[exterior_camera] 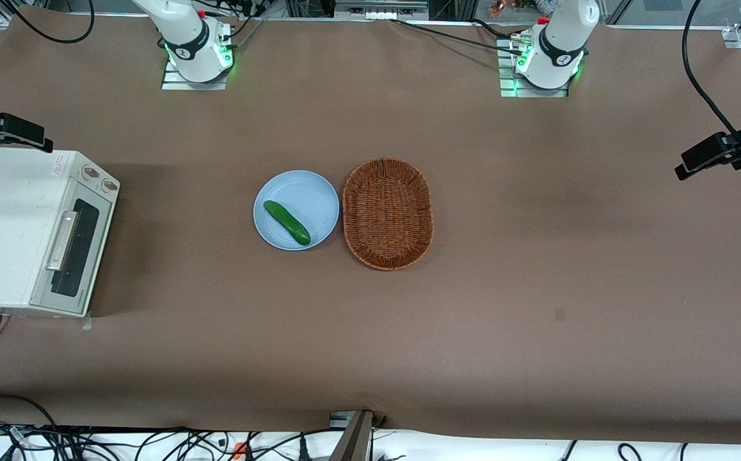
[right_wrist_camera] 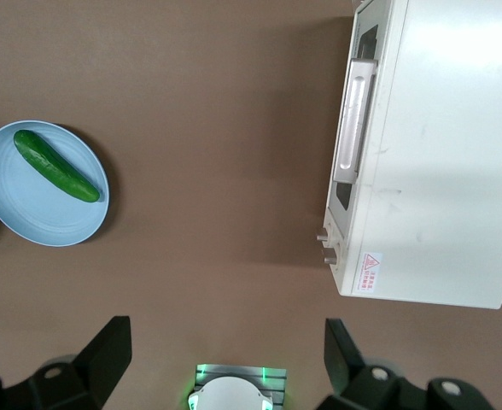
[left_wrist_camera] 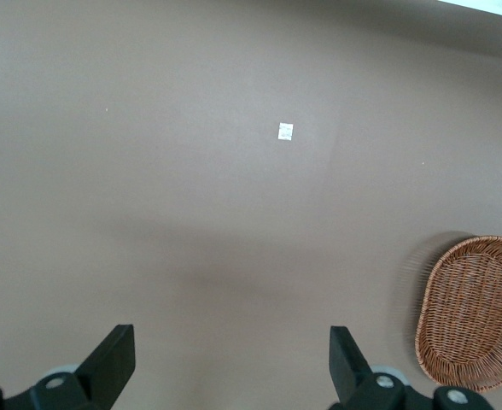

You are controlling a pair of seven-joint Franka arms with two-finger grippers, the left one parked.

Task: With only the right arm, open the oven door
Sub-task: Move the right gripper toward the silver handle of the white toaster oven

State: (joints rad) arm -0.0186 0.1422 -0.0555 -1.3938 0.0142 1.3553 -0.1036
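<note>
The cream-white toaster oven [exterior_camera: 12,224] stands at the working arm's end of the table. Its oven door [exterior_camera: 75,250], with dark glass and a silver bar handle [exterior_camera: 62,241], is closed. In the right wrist view the oven [right_wrist_camera: 439,154] shows from above, with the handle [right_wrist_camera: 353,128] flat against the shut door and two knobs [right_wrist_camera: 326,243] beside it. The right arm's base [exterior_camera: 186,38] is at the table's back edge. Its gripper [right_wrist_camera: 224,354] hangs high above the table, open wide and empty, well apart from the oven. The gripper shows in the front view.
A light blue plate [exterior_camera: 319,192] with a green cucumber [exterior_camera: 286,222] sits mid-table, also in the wrist view [right_wrist_camera: 12,213]. A brown wicker basket [exterior_camera: 388,213] lies beside it toward the parked arm. The right arm's black gripper juts over the oven's top in the front view.
</note>
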